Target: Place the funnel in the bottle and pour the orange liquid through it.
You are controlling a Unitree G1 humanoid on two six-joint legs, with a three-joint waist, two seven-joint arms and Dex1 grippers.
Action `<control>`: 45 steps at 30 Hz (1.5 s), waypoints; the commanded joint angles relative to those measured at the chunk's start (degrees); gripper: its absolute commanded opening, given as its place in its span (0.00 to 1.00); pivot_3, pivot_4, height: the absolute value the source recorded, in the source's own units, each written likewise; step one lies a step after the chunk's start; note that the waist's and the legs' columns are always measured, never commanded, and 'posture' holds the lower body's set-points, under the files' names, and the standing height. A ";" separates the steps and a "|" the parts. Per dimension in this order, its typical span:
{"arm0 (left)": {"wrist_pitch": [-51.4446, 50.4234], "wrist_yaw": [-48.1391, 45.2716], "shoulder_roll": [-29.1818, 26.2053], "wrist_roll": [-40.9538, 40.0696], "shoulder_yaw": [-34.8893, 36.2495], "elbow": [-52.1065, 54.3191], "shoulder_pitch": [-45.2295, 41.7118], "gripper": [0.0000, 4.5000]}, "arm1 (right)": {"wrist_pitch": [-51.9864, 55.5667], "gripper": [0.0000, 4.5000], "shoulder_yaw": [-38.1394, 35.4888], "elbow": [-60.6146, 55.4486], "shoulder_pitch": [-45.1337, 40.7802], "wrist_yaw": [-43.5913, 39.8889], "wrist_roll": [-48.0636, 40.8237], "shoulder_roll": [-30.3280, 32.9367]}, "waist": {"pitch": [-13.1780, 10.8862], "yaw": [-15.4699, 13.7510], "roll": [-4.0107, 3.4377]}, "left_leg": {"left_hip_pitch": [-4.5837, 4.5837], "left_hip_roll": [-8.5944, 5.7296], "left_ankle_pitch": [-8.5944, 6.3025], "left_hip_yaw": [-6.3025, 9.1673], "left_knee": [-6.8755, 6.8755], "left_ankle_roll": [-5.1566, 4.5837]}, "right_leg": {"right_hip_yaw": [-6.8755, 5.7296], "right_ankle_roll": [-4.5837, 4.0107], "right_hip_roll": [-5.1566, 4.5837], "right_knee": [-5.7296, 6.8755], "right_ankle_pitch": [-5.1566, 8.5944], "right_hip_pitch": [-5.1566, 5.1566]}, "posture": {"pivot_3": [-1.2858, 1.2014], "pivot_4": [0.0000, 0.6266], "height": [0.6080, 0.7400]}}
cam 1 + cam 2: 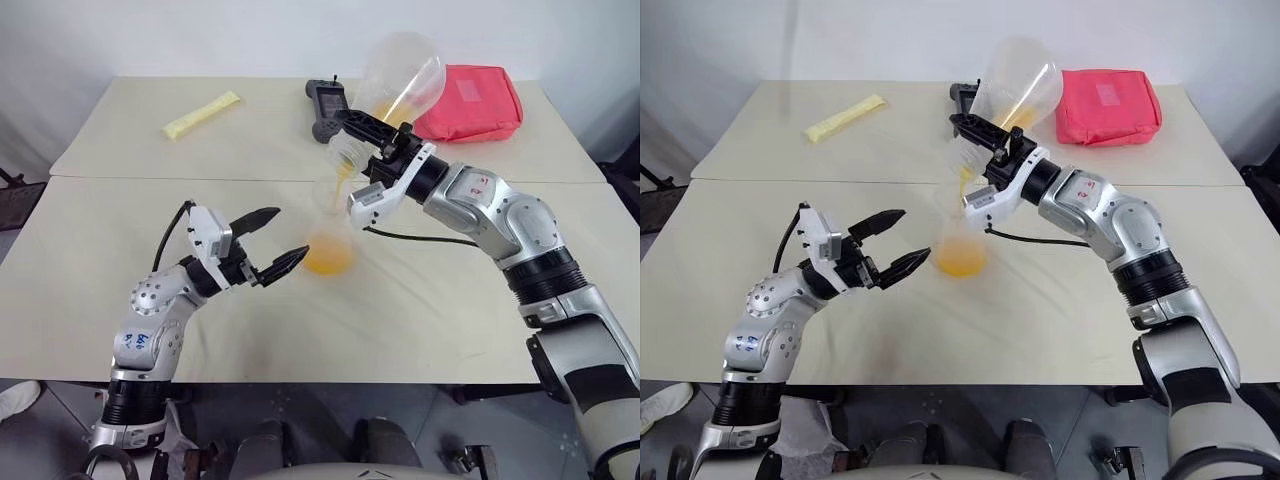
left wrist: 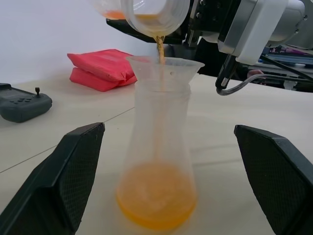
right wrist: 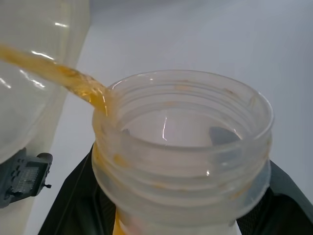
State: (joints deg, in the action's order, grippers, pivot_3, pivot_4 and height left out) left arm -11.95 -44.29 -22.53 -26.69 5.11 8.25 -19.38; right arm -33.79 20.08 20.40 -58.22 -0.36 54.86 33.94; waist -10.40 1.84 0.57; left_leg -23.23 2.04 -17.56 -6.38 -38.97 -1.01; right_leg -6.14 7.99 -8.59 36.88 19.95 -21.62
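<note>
Right gripper (image 1: 362, 140) is clamping the tipped flask (image 1: 398, 78) by its neck, mouth over the funnel (image 2: 165, 66), so the orange liquid (image 2: 156, 200) is streaming into the bottle (image 2: 157, 161) mid-table. Left gripper (image 1: 274, 242) is waiting beside the bottle, jaws apart, probably guarding against a tip.

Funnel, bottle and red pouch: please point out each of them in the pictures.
funnel (image 2: 165, 66), left wrist view, on its cone wall below the rim.
bottle (image 2: 157, 147), left wrist view, on its clear body above the orange liquid.
red pouch (image 1: 470, 103), left eye view, on its top face.
</note>
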 commanded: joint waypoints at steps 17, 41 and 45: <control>1.92 0.40 0.77 0.14 -0.24 0.19 -0.98 1.00 | -0.19 0.56 0.69 -0.52 -2.23 2.51 0.20 0.91 | 0.00 0.01 0.00 | 0.00 0.00 0.00 0.00 0.00 0.00 | 0.00 0.00 0.00 0.00 0.00 0.00 | 0.52 0.24 1.00; 2.12 0.84 1.26 0.18 -0.39 0.33 -1.06 1.00 | -1.20 0.56 1.71 1.17 -2.68 5.36 1.92 2.25 | 0.00 0.01 0.00 | 0.00 0.00 0.00 0.00 0.01 0.00 | 0.00 0.00 0.00 -0.01 0.00 0.00 | 0.52 0.24 1.00; 2.15 1.01 1.34 0.17 -0.37 0.34 -1.04 1.00 | -1.44 0.56 1.80 1.51 -2.89 5.80 2.25 2.31 | 0.00 0.03 0.00 | 0.00 0.00 0.00 0.00 0.01 0.00 | 0.00 0.00 0.00 -0.01 0.00 0.00 | 0.52 0.24 1.00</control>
State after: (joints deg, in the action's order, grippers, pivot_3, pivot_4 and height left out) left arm -11.12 -43.48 -21.31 -26.60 4.50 7.97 -19.69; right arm -34.99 22.32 22.78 -59.16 4.17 57.34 35.40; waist -10.40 1.87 0.57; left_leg -23.23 2.04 -17.56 -6.38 -38.96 -1.01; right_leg -6.14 7.99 -8.59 36.87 19.95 -21.61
